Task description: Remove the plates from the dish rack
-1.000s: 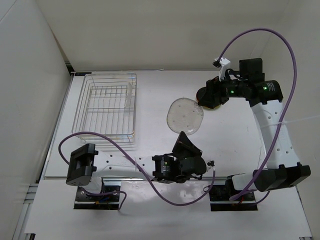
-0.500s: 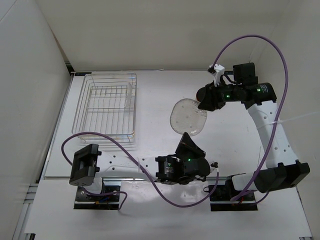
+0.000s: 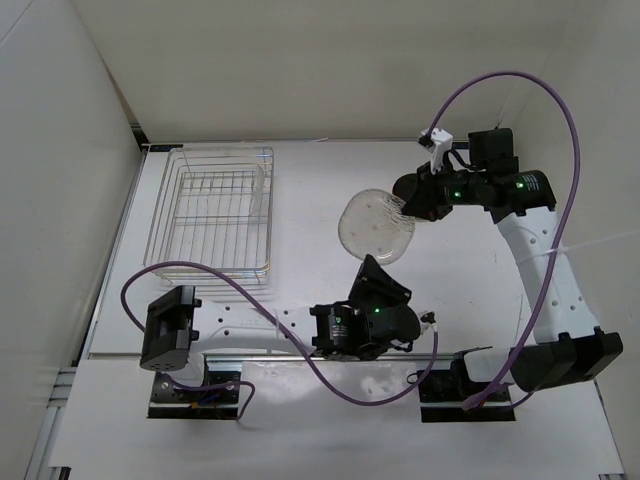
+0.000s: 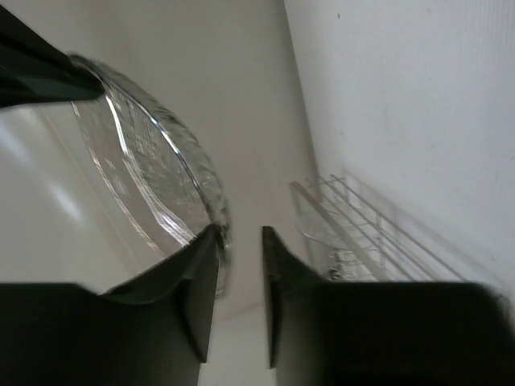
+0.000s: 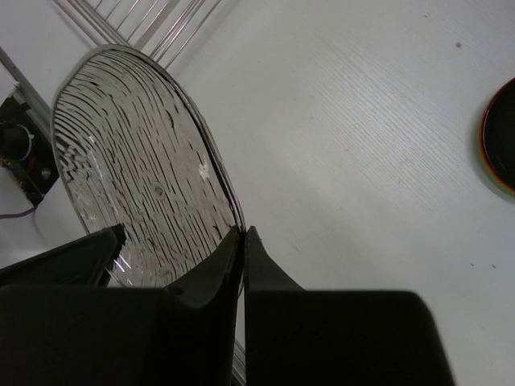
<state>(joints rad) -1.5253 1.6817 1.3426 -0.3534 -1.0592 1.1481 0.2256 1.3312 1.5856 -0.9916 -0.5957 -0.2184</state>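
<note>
The clear translucent plate (image 3: 375,225) hangs tilted above the table, right of the dish rack (image 3: 212,215). My right gripper (image 3: 403,205) is shut on its far right rim; in the right wrist view the fingertips (image 5: 243,233) pinch the plate (image 5: 137,177) at its edge. Below the plate, my left gripper (image 3: 374,270) is open. In the left wrist view the plate's rim (image 4: 153,157) lies against the outer tip of one finger (image 4: 201,265), and the gap of the left gripper (image 4: 240,235) holds nothing. The wire rack (image 4: 354,229) shows behind.
A dark plate with an orange-red rim (image 5: 503,137) lies flat on the table at the right edge of the right wrist view. Rack wires (image 5: 137,16) show at the top of that view. A purple cable (image 3: 230,290) loops across the table's near edge.
My right gripper came in to the plate's far rim and shut on it. My left gripper, shut on the near rim before, has opened and let go.
</note>
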